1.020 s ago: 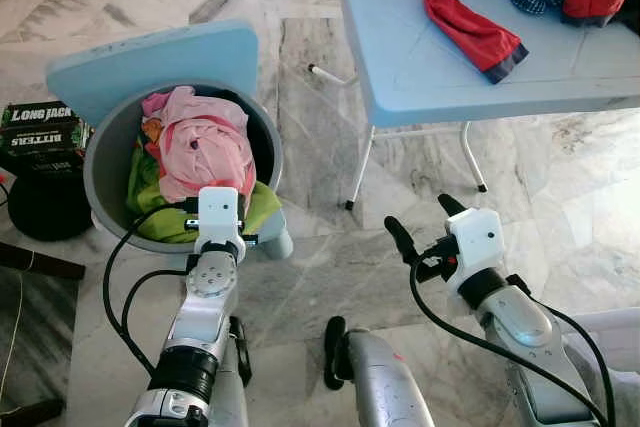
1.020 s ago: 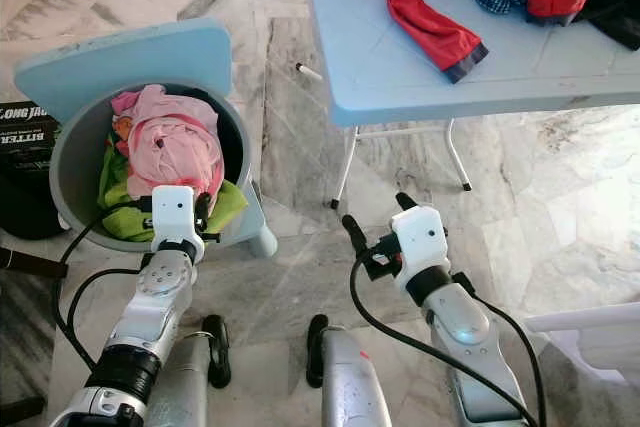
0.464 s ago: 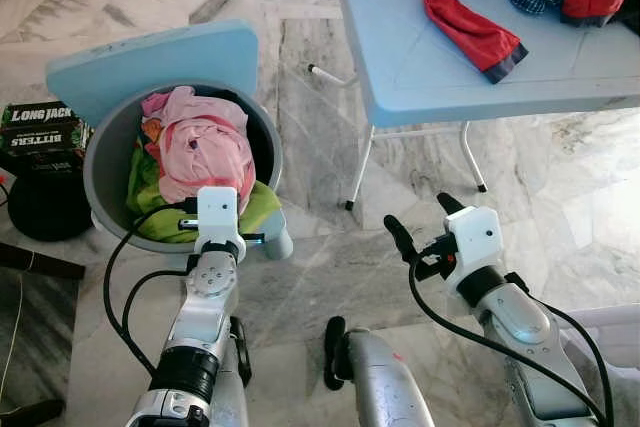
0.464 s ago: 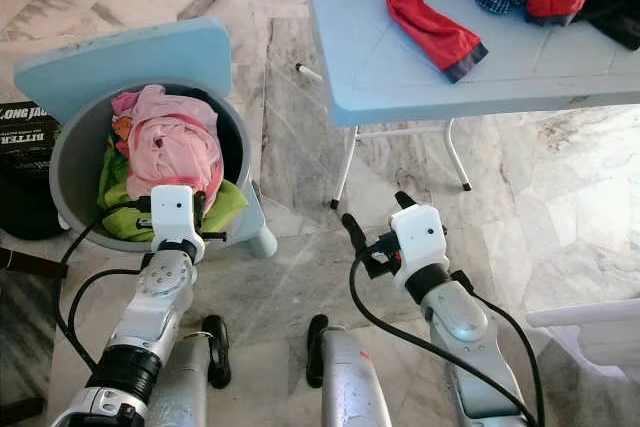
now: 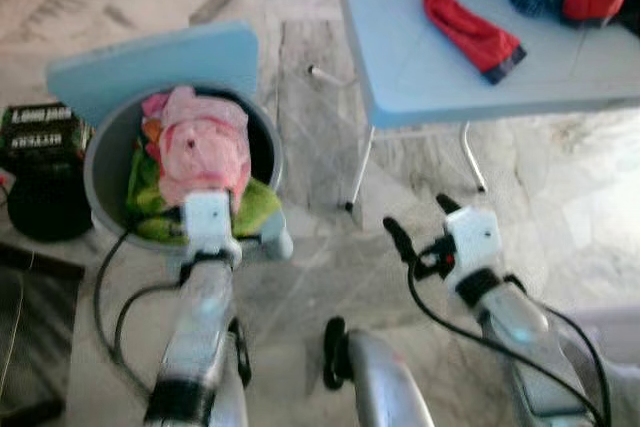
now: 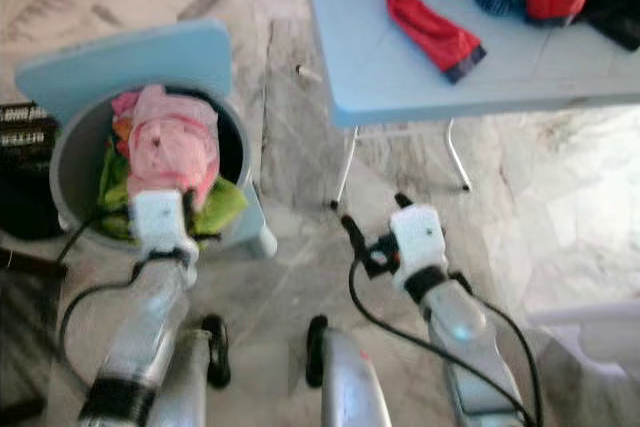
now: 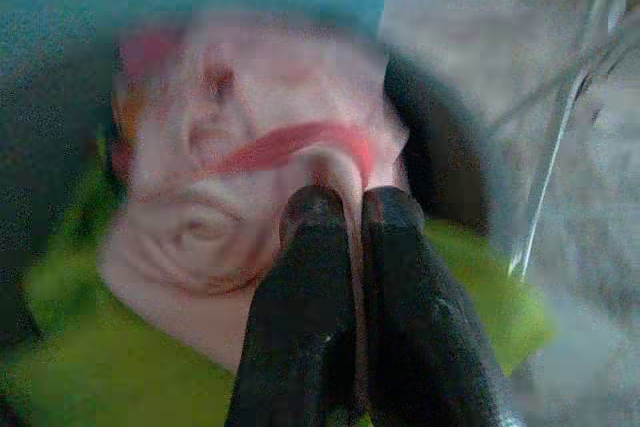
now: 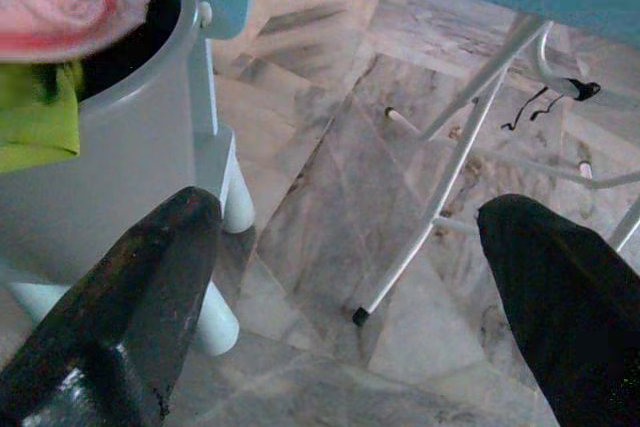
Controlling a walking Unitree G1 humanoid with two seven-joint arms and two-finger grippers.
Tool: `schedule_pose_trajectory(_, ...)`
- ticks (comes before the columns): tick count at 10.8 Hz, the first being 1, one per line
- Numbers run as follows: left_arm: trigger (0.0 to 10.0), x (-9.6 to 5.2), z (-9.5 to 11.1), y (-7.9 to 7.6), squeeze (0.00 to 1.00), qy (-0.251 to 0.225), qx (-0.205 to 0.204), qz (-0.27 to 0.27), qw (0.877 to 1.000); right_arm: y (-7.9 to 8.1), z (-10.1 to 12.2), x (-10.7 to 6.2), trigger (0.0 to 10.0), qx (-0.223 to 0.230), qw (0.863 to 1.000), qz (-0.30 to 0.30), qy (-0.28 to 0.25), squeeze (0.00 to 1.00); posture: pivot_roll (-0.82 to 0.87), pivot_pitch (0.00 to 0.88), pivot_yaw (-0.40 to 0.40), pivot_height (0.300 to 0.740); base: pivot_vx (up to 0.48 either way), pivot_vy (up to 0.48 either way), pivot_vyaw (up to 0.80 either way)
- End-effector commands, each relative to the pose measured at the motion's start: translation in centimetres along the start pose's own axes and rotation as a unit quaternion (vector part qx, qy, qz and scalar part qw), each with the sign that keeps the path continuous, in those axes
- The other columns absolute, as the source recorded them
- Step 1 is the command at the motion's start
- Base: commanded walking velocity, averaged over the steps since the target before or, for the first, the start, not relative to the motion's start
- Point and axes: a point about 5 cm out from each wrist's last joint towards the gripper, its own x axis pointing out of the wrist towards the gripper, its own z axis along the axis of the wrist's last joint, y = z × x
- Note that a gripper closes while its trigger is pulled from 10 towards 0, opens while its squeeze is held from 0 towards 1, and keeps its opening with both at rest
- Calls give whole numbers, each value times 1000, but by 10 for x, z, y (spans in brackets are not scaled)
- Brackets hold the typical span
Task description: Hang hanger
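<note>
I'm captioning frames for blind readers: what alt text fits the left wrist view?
Blurred close-up: the left gripper, black fingers closed, grips a fold of a pink garment with a red band, lying on green cloth inside a grey laundry bin.

Bright, even daylight; both eye views and the left wrist view are motion-blurred, the right wrist view sharper.

The grey laundry bin (image 5: pixel 105 152) is partly filled with pink and green clothes (image 5: pixel 205 152). Right of the bin lies bare marble floor (image 5: pixel 310 257), then the blue folding table's (image 5: pixel 400 57) 2 white legs (image 5: pixel 362 165); the right gripper (image 5: pixel 420 225) hangs before them, fingers spread wide.
</note>
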Motion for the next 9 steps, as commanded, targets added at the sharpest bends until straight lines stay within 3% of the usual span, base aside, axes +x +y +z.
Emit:
schedule_pose_trajectory(1, 0, -5, 17, -3, 0, -54, 5, -16, 998, 1, -7, -4, 10000, 1, 1000, -1, 14, 0, -103, 312, -114, 740, 0, 0, 0)
schedule_pose_trajectory(2, 0, -18, 25, -11, 0, -75, -58, -80, 992, 3, -8, -1, 10000, 3, 1000, 2, 13, 0, -85, 310, -118, 740, 0, 0, 0)
schedule_pose_trajectory(3, 0, -32, 22, -6, 0, -59, -74, -83, 992, 3, -8, 2, 10000, 3, 1000, 6, 11, 0, -76, 310, -117, 740, 0, 0, 0)
schedule_pose_trajectory(4, 0, -41, 14, -2, 0, -37, -59, -81, 994, 1, -8, 3, 10000, 2, 1000, 5, 10, 0, -73, 309, -118, 740, 0, 0, 0)
schedule_pose_trajectory(5, 0, -51, -11, 2, 0, 37, -3, -81, 996, 0, -9, 5, 10000, 1, 1000, 5, 11, 0, -64, 305, -116, 740, 0, 0, 0)
schedule_pose_trajectory(6, 0, -58, -27, 10, 0, 92, 14, -62, 994, 1, -9, 6, 10000, 0, 1000, 6, 9, 0, -65, 300, -116, 740, 0, 0, 0)
schedule_pose_trajectory(7, 3020, -65, -42, 21, 0, 157, 45, -38, 986, 3, -9, 6, 10000, 0, 1000, 8, 9, 0, -63, 297, -115, 740, 0, 0, 0)
schedule_pose_trajectory(8, 10000, -66, -46, 28, 0, 176, 48, -25, 983, 3, -11, 6, 10000, -1, 1000, 9, 11, 0, -61, 297, -116, 740, 0, 0, 0)
schedule_pose_trajectory(9, 10000, -62, -42, 31, 902, 171, 54, -16, 984, 3, -12, 6, 10000, -2, 1000, 9, 11, 0, -61, 296, -116, 740, 0, 0, 0)
